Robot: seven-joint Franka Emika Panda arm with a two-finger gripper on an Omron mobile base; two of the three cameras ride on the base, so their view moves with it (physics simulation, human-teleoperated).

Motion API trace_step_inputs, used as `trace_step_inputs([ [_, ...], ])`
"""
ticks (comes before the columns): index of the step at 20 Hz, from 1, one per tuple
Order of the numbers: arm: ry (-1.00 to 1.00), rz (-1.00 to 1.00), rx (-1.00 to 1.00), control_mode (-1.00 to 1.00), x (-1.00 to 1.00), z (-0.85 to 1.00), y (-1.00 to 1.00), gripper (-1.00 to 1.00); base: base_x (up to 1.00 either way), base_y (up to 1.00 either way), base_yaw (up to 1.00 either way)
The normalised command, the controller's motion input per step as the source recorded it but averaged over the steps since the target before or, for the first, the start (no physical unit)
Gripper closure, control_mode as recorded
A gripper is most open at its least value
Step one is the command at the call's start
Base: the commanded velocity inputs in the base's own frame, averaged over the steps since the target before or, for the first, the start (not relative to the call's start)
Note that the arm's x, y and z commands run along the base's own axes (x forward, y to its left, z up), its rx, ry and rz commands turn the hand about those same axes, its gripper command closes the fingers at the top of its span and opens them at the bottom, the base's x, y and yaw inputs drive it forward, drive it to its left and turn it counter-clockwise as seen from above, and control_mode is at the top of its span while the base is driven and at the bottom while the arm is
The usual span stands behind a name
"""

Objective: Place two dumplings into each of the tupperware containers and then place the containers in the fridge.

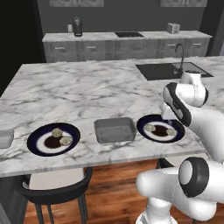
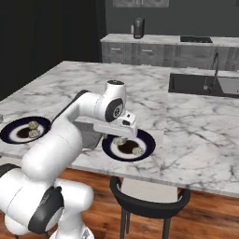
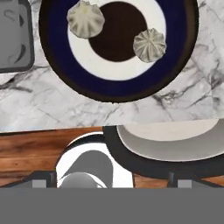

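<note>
Marble island counter across mid-frame, dark cabinets and a sink behind, wood floor below. Two blue plates: one lower left, one centre right, each bearing two dumplings around dark sauce. Two tupperware containers: centre and left edge. Gripper above right plate, jaws apart, empty.

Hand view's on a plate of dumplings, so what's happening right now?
The gripper is open and empty, hovering over the right-hand plate, which holds two dumplings beside a dark sauce blob. A tupperware container sits empty between that plate and the left-hand plate, where two more dumplings lie. A second container shows at the counter's left edge. Nothing has been loaded yet.
</note>
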Motion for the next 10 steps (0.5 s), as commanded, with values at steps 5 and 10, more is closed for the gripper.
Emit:
trace_step_inputs([
  [5,0.13,0.0,-0.01,-1.0,0.5,-0.51,-0.19,-1.0,0.0,0.0,0.0],
  [10,0.06,0.0,0.05,-1.0,0.51,-0.52,-0.5,-1.0,0.0,0.0,0.0],
])
